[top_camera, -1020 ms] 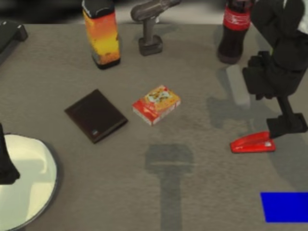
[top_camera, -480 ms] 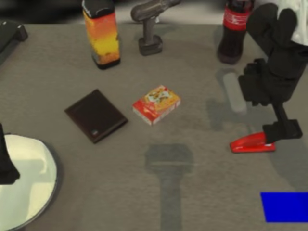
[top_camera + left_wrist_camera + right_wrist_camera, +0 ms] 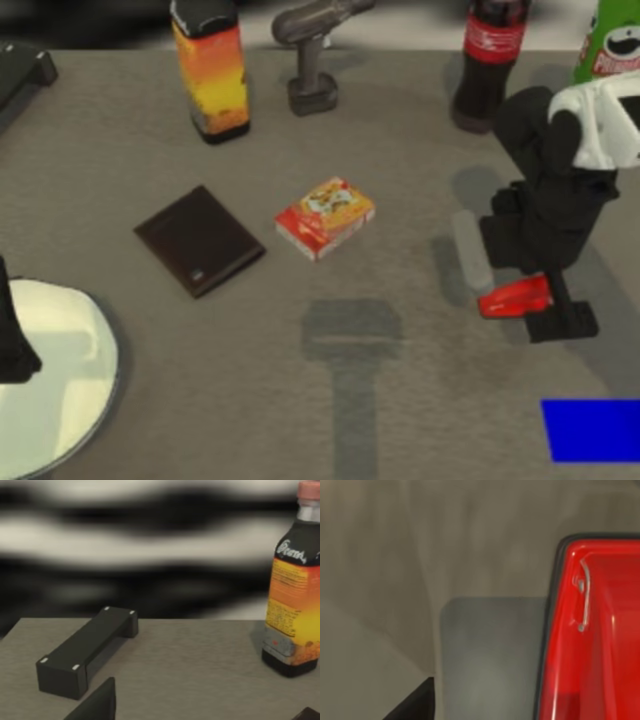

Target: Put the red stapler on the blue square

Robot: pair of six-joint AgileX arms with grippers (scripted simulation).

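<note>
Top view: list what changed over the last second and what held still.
The right gripper came down over the red stapler, covering its wide end; the arm swung toward the table's near edge, baring a green can at the far right. The stapler kept its spot. Whether it is gripped cannot be told. The blue square, snack box, wallet, bottles and left arm stayed put.

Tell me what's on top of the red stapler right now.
The right tool sits over the red stapler, covering its right end in the top view. Only the tapered left part shows. Whether the fingers touch it is hidden. The blue square lies bare.
</note>
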